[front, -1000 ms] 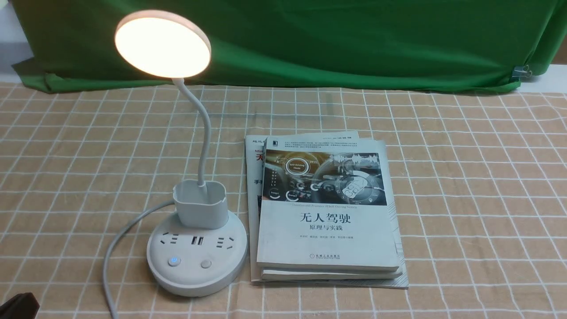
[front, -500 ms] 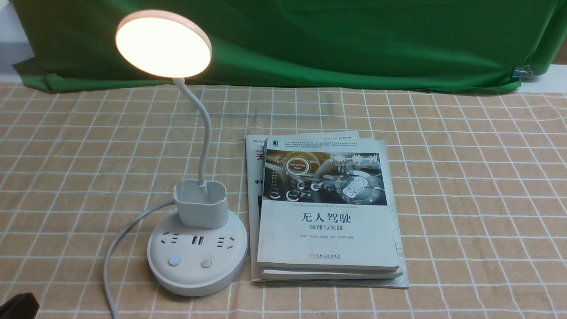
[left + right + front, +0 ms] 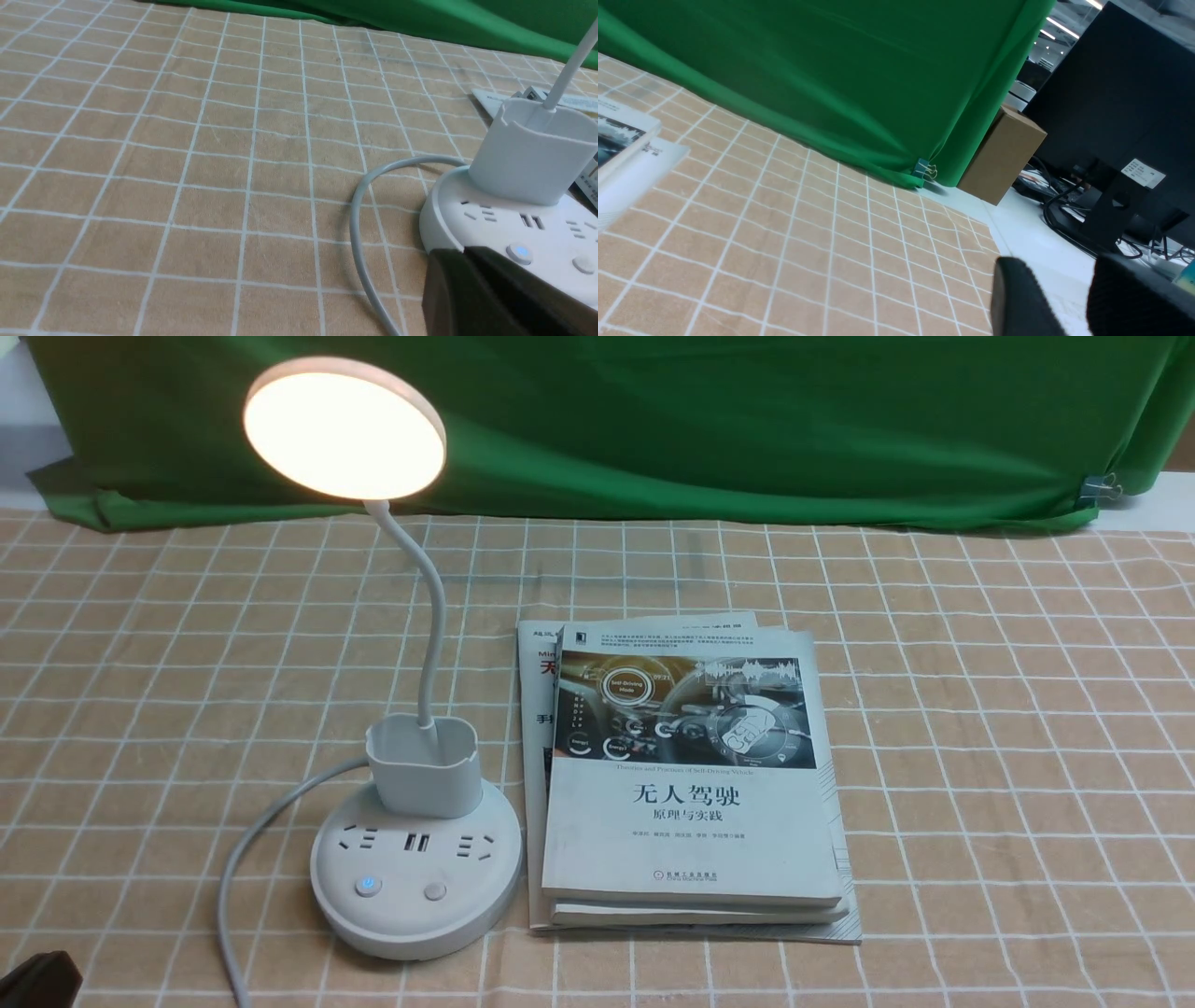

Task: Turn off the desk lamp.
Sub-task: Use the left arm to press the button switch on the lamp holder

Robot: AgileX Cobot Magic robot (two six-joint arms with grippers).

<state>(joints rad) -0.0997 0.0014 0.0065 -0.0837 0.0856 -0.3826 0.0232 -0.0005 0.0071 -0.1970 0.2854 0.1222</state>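
Unmoved, the desk lamp (image 3: 435, 616) stands upright, disc (image 3: 344, 429) facing the robot, left end effector (image 3: 461, 252) together, right end effector (image 3: 1057, 261) apart.

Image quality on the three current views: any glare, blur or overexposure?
Front view: the lit lamp head is blown out to flat white; the book cover's print is readable. Left wrist view: the dark gripper fingers look soft. Right wrist view: the near fingers are blurred, with bright ceiling lights beyond.

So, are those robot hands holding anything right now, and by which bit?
Nothing is held: the black left gripper's jaws are closed with nothing visible between; the black right gripper's stand apart, empty.
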